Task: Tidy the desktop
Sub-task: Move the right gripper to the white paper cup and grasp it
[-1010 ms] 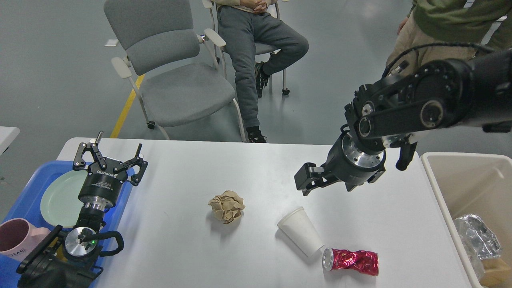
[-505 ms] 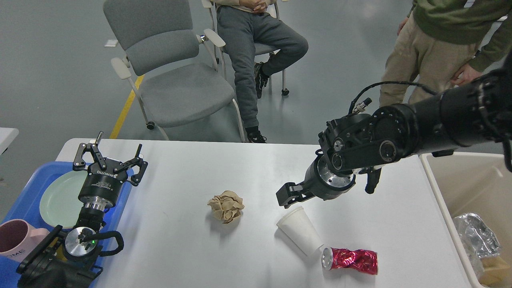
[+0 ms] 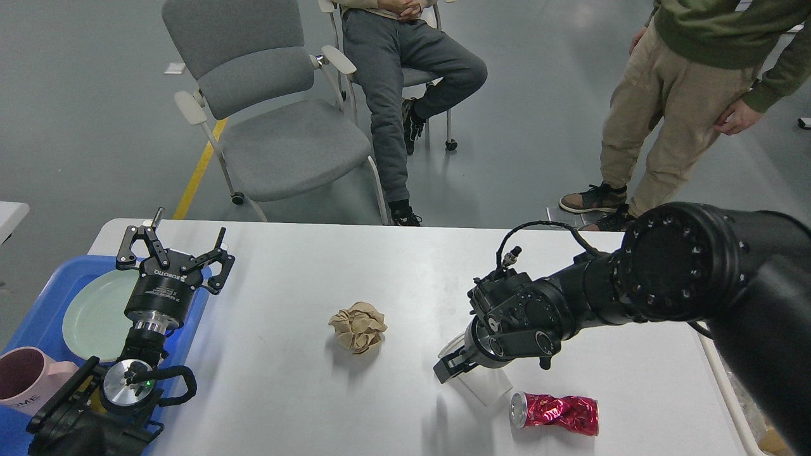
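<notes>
Right gripper [image 3: 451,369] is seen lowered onto the paper cup [image 3: 488,383] lying near the front of the desktop [image 3: 393,272]; its fingers are open, not closed on the cup. Left gripper [image 3: 174,253] is held with its fingers spread, empty, over the blue tray [image 3: 44,304], where a plate [image 3: 95,316] and a pink mug [image 3: 28,380] are stowed. Much is judged left to do: the crumpled paper ball [image 3: 358,325] and the crushed red can [image 3: 557,413] are not yet cleared.

On the white rounded worktop [image 3: 304,392], the crumpled beige paper ball [image 3: 358,325] lies left of the white paper cup [image 3: 485,385]; the crushed red metal can [image 3: 556,413] lies just right.
</notes>
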